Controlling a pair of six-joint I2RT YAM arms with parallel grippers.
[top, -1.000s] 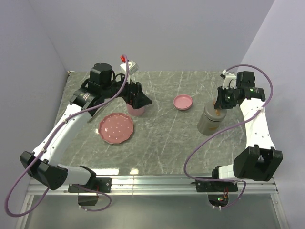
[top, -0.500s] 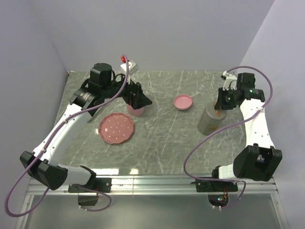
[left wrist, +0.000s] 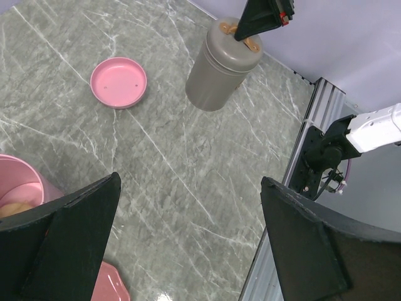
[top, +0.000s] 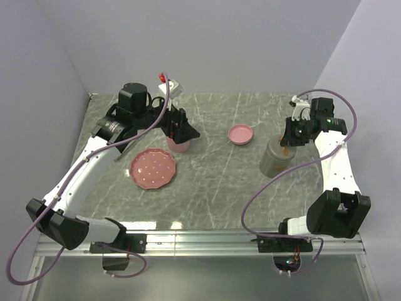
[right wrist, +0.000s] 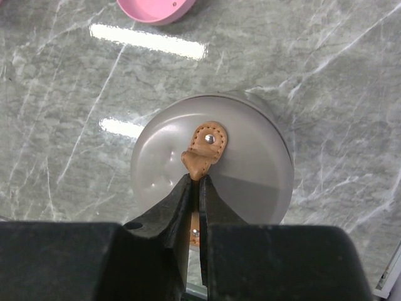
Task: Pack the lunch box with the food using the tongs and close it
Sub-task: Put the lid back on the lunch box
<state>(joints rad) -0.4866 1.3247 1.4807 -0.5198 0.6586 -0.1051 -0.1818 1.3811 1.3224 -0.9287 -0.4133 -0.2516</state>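
The lunch box is a grey cylinder [top: 276, 159] [left wrist: 220, 69] with a domed lid [right wrist: 213, 164] carrying a tan leather strap [right wrist: 205, 145]. My right gripper [right wrist: 199, 179] [top: 290, 138] is shut on that strap, straight above the lid. My left gripper [top: 182, 128] [left wrist: 190, 182] hangs wide open over a pink cup [top: 179, 145] [left wrist: 20, 182], nothing between its fingers. A pale beige piece of food [left wrist: 11, 209] lies in that cup. A thin bar, probably the tongs [top: 121, 153], pokes out from under the left arm.
A pink dotted plate [top: 153, 168] lies left of centre, in front of the cup. A small round pink dish [top: 240, 134] [left wrist: 118, 82] sits on the marble between the cup and the grey box. The metal table rail [left wrist: 313, 157] runs along the near edge.
My right gripper has barely moved while still pinching the strap. The left arm has not moved.
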